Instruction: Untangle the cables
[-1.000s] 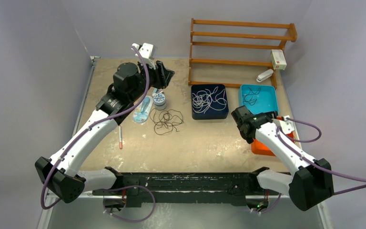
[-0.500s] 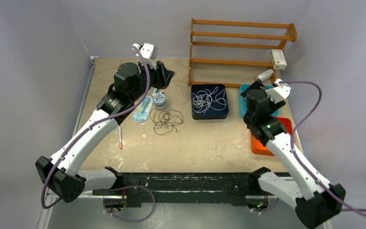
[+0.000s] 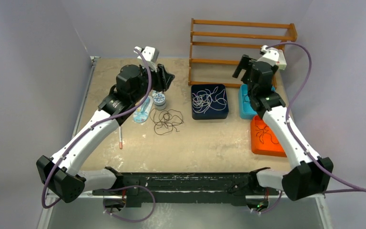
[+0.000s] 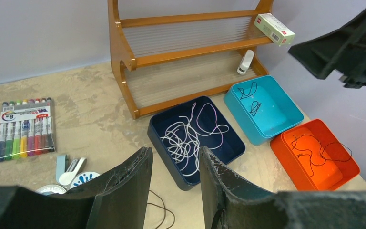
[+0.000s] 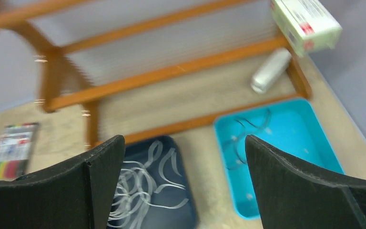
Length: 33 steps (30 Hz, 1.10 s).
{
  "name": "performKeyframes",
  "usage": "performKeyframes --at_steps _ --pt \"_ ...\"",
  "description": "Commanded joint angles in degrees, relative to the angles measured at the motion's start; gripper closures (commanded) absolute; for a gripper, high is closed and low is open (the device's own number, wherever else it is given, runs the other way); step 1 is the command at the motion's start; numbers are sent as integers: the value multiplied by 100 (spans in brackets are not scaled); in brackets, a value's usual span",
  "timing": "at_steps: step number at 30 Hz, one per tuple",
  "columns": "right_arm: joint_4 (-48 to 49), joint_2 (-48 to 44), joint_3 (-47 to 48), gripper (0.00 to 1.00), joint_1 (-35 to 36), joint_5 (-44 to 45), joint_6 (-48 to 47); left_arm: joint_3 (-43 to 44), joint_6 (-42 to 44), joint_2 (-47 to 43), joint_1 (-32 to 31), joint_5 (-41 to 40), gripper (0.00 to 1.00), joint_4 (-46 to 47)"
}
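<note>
A tangle of thin dark cable (image 3: 167, 120) lies on the table in front of my left arm; a bit of it shows in the left wrist view (image 4: 159, 210). White cables (image 3: 208, 99) lie looped in a navy tray (image 3: 194, 113); they also show in the left wrist view (image 4: 190, 138) and the right wrist view (image 5: 138, 191). A dark cable (image 3: 266, 135) lies in the orange tray (image 3: 256, 148). Short dark cables (image 4: 252, 98) lie in the teal tray (image 4: 286, 112). My left gripper (image 3: 166, 77) (image 4: 175, 151) is open and empty, held high. My right gripper (image 3: 240, 67) (image 5: 185, 143) is wide open and empty above the trays.
A wooden rack (image 3: 240, 47) stands at the back with a white box (image 5: 305, 24) and a small white tool (image 5: 270, 70). A marker pack (image 4: 24, 126), a round tape tin (image 3: 159, 99), a blue packet (image 3: 142, 112) and a red pen (image 3: 120, 138) lie at the left.
My right arm has swung up and back, from low over the orange tray to high over the teal tray near the rack. My left arm has barely moved.
</note>
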Motion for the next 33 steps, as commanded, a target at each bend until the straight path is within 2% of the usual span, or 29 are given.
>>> performKeyframes --at_steps 1,7,10,19,33 --pt "-910 -92 -168 2 -973 -543 1102 -53 -131 -198 -3 -32 60 239" --pt "-711 -660 -1365 0 -2288 -1236 2146 -116 -148 -226 0 -29 60 290" --pt "-534 -600 -1893 0 -2680 -1556 2531 -139 -150 -241 -3 -68 60 310" --pt "-64 -325 -2765 1 -2714 -2207 3048 -183 -174 -280 -3 -72 60 273" --pt "604 621 -2800 2 -2717 -2398 2923 -121 -166 -166 -3 -15 60 237"
